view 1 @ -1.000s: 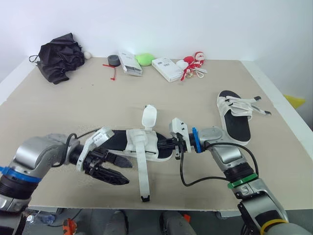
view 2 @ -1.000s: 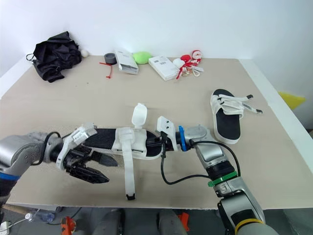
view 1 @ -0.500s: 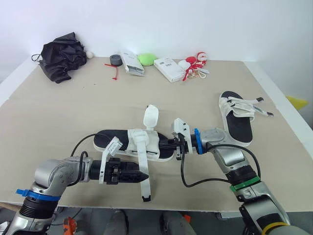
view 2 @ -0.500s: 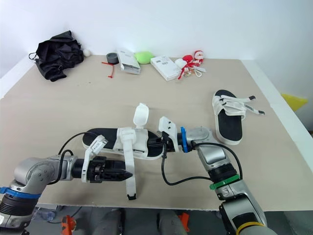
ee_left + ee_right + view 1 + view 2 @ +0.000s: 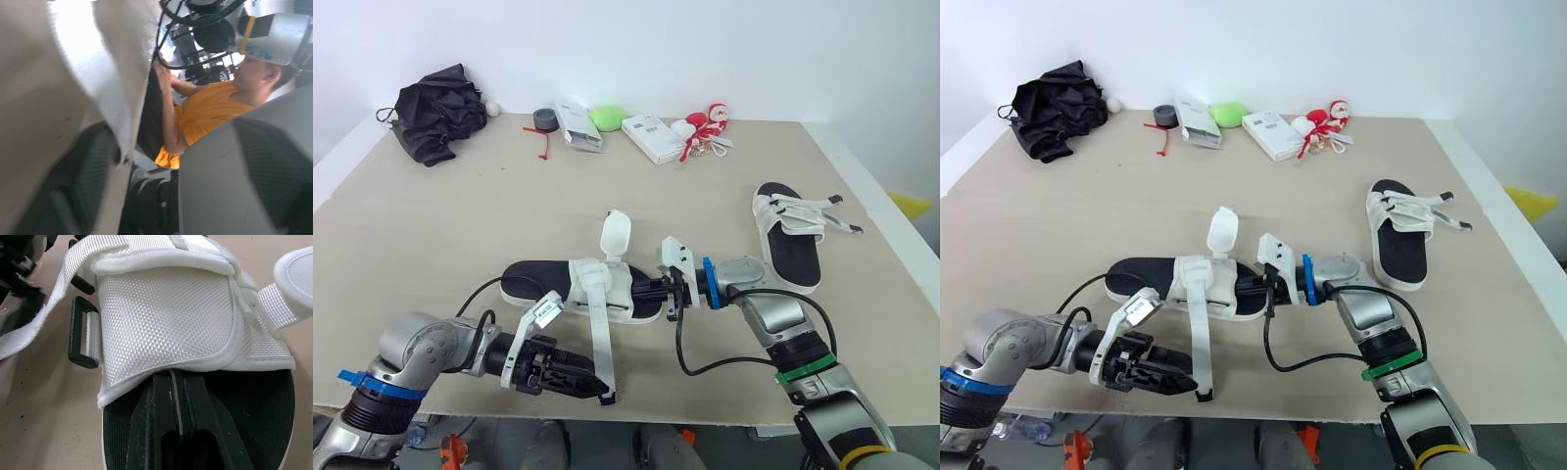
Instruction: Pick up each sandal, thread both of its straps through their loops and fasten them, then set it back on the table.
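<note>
left arm low, left tool [image 5: 592, 390] pointing right, right arm bent inward, right tool [image 5: 644, 291] closed

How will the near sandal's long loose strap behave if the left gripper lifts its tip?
Probably floppy: the strap lies limp, trailing from the sandal to the table edge. Likely light: thin woven webbing. May twist when lifted, since only one end is anchored.

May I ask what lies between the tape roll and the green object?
A white box lies between tape roll and green object, per the left eye view.
</note>
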